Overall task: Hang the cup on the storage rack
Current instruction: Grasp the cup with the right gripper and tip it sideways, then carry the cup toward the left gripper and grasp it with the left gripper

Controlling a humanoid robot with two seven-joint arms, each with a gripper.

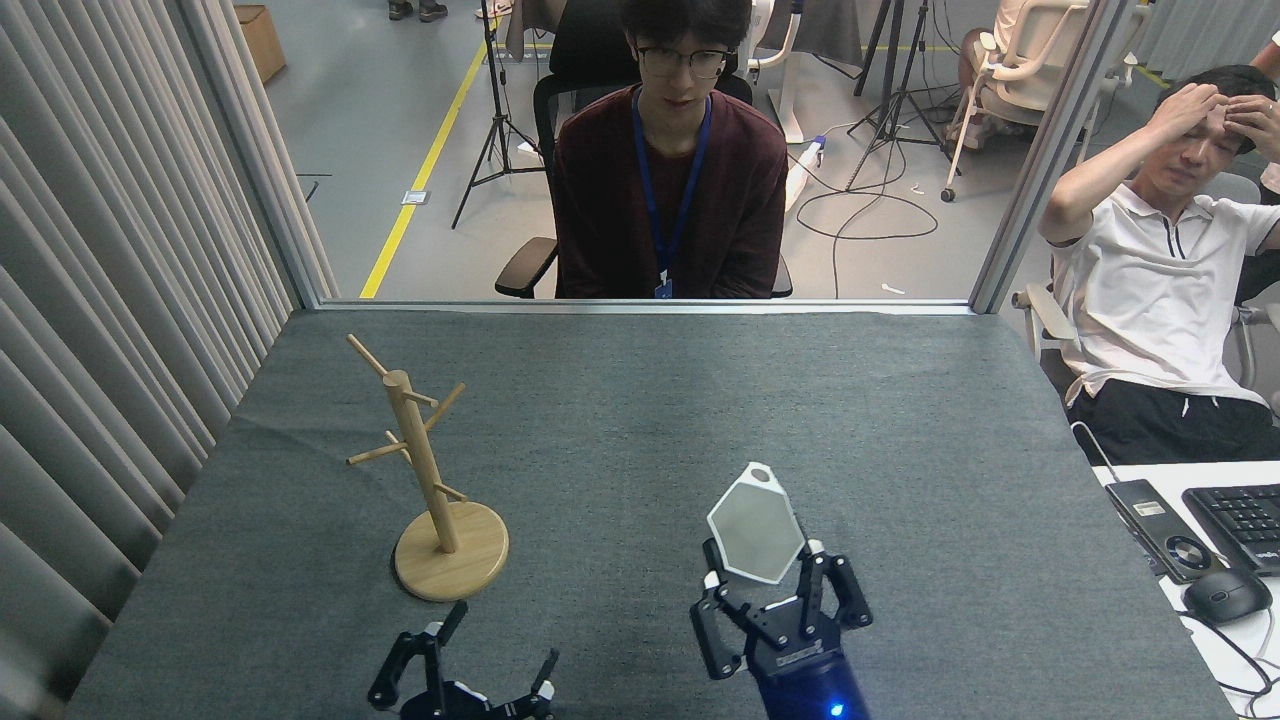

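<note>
Holding the cup by its lower body, the right end effector has its fingers closed around the white faceted sides, with the cup lifted clear of the tabletop near the middle of the near edge. The cup is tipped so that its mouth faces the camera and the small tab with the hole points up and away, which I judge suits slipping that hole over a peg. The storage rack stands upright toward the near left corner, well apart from the cup, its pegs angled upward and bare. The left end effector sits at the near edge just in front of the rack's base, fingers spread and holding nothing. It could crowd the path to the lower pegs; otherwise the cloth between cup and rack is bare.
</note>
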